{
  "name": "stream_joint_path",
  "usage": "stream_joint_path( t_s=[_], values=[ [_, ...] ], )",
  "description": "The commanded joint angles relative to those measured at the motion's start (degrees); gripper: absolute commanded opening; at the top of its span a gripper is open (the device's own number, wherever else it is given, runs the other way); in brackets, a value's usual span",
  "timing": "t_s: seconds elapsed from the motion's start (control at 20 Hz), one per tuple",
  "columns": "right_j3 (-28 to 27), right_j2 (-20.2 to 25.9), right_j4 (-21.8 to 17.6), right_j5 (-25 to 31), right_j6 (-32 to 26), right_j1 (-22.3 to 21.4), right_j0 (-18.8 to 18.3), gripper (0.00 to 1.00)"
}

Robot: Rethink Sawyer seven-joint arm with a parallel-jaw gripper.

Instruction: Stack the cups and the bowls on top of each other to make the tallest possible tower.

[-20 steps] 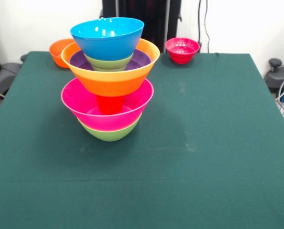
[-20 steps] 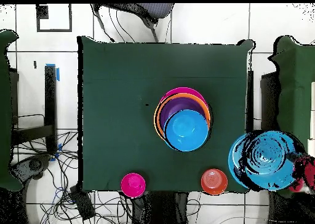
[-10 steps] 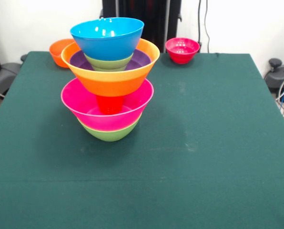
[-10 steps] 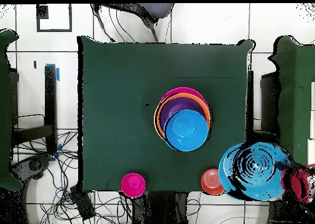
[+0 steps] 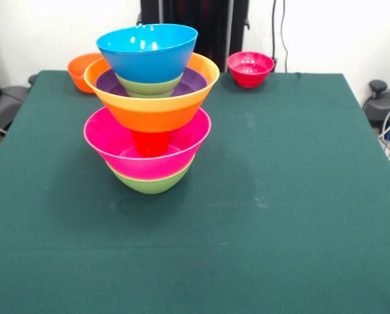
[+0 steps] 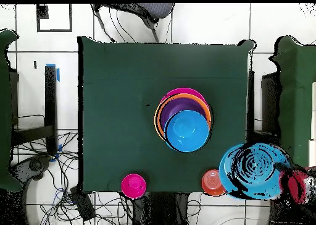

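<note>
The tower (image 5: 150, 108) stands left of the table's middle. From the bottom it has a green bowl (image 5: 149, 184), a pink bowl (image 5: 120, 147), the red cup (image 5: 150, 142), a wide orange bowl (image 5: 154, 112), a purple bowl (image 5: 194, 80), a green bowl (image 5: 148, 86) and a blue bowl (image 5: 147, 51) on top. In the overhead view the tower (image 6: 185, 131) shows the blue bowl uppermost. No gripper shows in the front view.
A small orange bowl (image 5: 77, 69) and a small red-pink bowl (image 5: 250, 69) sit at the table's far edge. In the overhead view something large and blue shows over the table's right side with a red shape (image 6: 297, 184) at its edge; I cannot tell what it is or what holds it.
The large blue thing at the table's right side has moved left and down in the overhead view, closer to the small orange bowl. The tower has not moved.
</note>
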Motion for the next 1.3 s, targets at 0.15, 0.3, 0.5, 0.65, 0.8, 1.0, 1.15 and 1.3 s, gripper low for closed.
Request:
stream_joint_path(
  t_s=[0.15,0.3,0.5,0.65,0.8,1.0,1.15,1.3],
  values=[
    [9.2,-5.4,0.0,-3.0,-21.2,-0.3,4.7,0.00],
    [9.4,-6.5,-0.1,-2.9,-21.1,-0.3,5.3,0.00],
    [10.2,-8.4,0.5,-4.1,-22.9,-0.4,6.1,0.00],
    [10.7,-9.8,0.7,-5.0,-23.9,-0.3,6.8,0.00],
    [11.1,-10.8,1.0,-5.8,-24.5,-0.1,7.4,0.00],
    [11.5,-12.4,1.3,-6.7,-25.6,0.1,8.3,0.00],
    [12.2,-12.9,1.8,-7.7,-26.6,0.1,8.4,0.00],
    [12.5,-14.6,2.0,-8.7,-27.5,0.5,9.5,0.00]
  ],
)
